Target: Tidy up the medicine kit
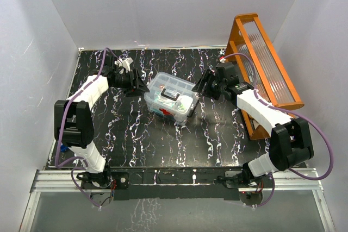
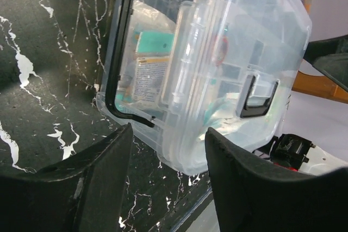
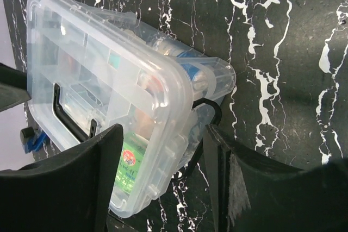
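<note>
Medicine kit [image 1: 182, 107], its lid [image 1: 163, 86] on, sits mid-table [image 1: 163, 139] beside an orange rack [image 1: 266, 74], with the left fingers [image 2: 81, 188] and right fingers [image 3: 70, 188] spread open at opposite ends of it, gripping nothing.

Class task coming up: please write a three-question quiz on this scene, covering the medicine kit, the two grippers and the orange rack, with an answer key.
1. Fill the gap: the medicine kit lies ___ the left gripper and the right gripper.
2. True or false: both grippers are shut.
3. Choose one. The orange rack stands:
A. to the right of the right gripper
B. between the two grippers
C. on top of the medicine kit

Key
1. between
2. false: both stand open, one on each side of the kit
3. A
</note>
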You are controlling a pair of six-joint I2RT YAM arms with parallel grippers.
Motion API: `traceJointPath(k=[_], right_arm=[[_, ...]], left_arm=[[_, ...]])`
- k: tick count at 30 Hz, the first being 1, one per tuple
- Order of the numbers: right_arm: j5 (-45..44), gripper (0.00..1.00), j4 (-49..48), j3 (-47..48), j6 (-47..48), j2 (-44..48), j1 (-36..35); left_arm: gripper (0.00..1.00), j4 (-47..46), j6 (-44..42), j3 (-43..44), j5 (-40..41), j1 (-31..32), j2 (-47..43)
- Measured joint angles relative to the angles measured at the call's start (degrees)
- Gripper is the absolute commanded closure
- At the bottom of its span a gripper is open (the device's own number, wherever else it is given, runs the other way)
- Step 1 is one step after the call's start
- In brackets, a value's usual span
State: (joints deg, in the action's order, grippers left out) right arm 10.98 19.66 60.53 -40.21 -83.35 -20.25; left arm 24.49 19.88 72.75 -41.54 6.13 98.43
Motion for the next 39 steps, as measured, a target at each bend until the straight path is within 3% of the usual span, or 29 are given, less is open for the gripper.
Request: traceJointPath(k=[4, 13, 17, 28, 39], right_arm=[[1.22, 0.45, -0.02, -0.13, 0.00, -0.04, 0.00], [2.67, 0.54, -0.15, -0.33, -0.44, -2.05, 0.00], [3.10, 0.54, -0.90, -0.42, -0.90, -2.91, 0.00], [8.96, 0.70, -6.51, -0.98, -1.05, -5.53, 0.92], [11.21, 0.71, -11.43, -0.63, 3.32, -7.54, -0.74]], left_arm=[[0.54, -0.02, 0.15, -0.13, -0.22, 0.00, 1.14], [0.39, -0.13, 0.02, -0.33, -0.35, 0.00, 1.18], [0.37, 0.31, 0.00, 0.42, -0.31, 0.00, 2.08], [0.61, -4.90, 2.93, -1.51, -6.14, -0.09, 3.52], [0.64, -6.71, 4.85, -13.88, -4.22, -1.73, -8.09]])
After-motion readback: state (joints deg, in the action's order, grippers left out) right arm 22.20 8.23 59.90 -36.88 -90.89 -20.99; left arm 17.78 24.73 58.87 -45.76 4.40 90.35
